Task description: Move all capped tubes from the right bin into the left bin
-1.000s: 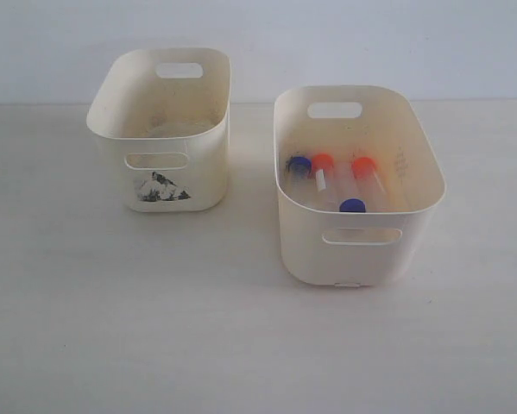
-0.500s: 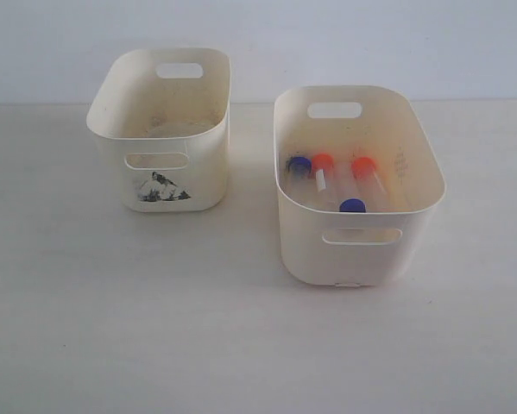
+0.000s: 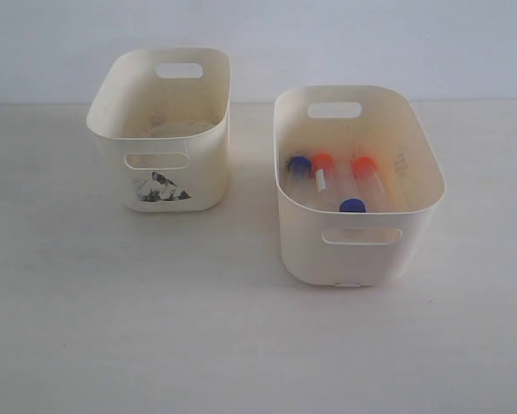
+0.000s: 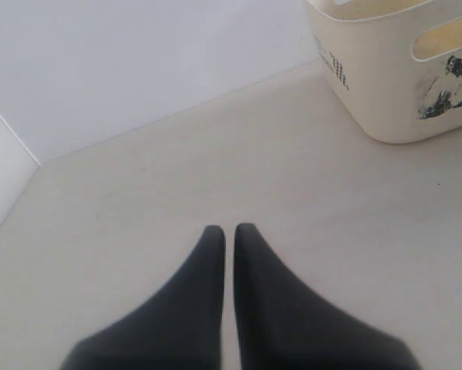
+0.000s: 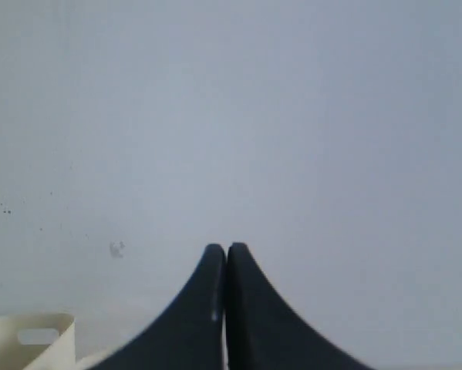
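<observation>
Pale tabletop [image 3: 154, 345], plain grey-white wall [image 3: 370, 43]

Two cream bins [image 3: 208, 172] [image 3: 303, 250], two blue-capped tubes [image 3: 300, 164] [image 3: 352, 205], two orange-red-capped tubes [image 3: 324, 161] [image 3: 364, 165], two dark claws [image 4: 229, 231] [image 5: 226, 250]

From here, the front wall of the right bin [image 3: 362, 259] hides the lower ends of the capped tubes [image 3: 364, 166]. The left bin [image 4: 385, 92] runs off the left wrist view's edge. The bin corner [image 5: 30, 343] in the right wrist view belongs to the left bin.
</observation>
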Motion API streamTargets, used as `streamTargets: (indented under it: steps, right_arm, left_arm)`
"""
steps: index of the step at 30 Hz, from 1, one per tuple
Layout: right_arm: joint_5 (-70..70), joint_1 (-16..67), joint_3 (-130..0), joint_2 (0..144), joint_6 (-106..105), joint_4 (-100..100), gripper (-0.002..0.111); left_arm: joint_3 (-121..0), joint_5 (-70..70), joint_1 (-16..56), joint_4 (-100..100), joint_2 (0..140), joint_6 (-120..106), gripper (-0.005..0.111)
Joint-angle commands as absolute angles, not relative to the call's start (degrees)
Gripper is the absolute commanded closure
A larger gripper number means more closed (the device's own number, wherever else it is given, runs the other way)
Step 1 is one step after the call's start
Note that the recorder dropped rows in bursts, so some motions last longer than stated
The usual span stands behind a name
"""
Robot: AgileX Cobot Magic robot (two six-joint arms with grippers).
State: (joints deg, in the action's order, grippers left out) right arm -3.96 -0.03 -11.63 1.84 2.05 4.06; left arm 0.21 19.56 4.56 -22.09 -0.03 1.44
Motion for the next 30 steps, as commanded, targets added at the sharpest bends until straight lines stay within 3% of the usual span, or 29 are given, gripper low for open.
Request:
streamTargets:
  steps: [1, 4, 7, 21, 30]
  right_arm:
    - [11.12, -0.42, -22.91, 12.79, 0.59, 3.81, 0.109]
    - [19.4, -0.42, -28.67, 22.67, 0.44, 3.54, 0.109]
    - [19.27, -0.42, -31.67, 30.36, 0.44, 3.54, 0.109]
    - [5.63, -0.07, -34.0, 49.4, 4.77, 5.9, 0.109]
    - [12.54, 10.07, -46.51, 61.6, 4.21, 5.98, 0.109]
  left_arm:
    - [0.0, 19.26, 4.87, -21.93, 0.0, 1.98, 0.102]
    - [0.0, 19.26, 4.87, -21.93, 0.0, 1.98, 0.102]
    - [0.0, 19.26, 4.87, -21.93, 0.0, 1.98, 0.102]
    - [0.0, 19.26, 4.87, -21.93, 0.0, 1.98, 0.102]
    - [0.0, 19.26, 4.87, -21.93, 0.0, 1.98, 0.102]
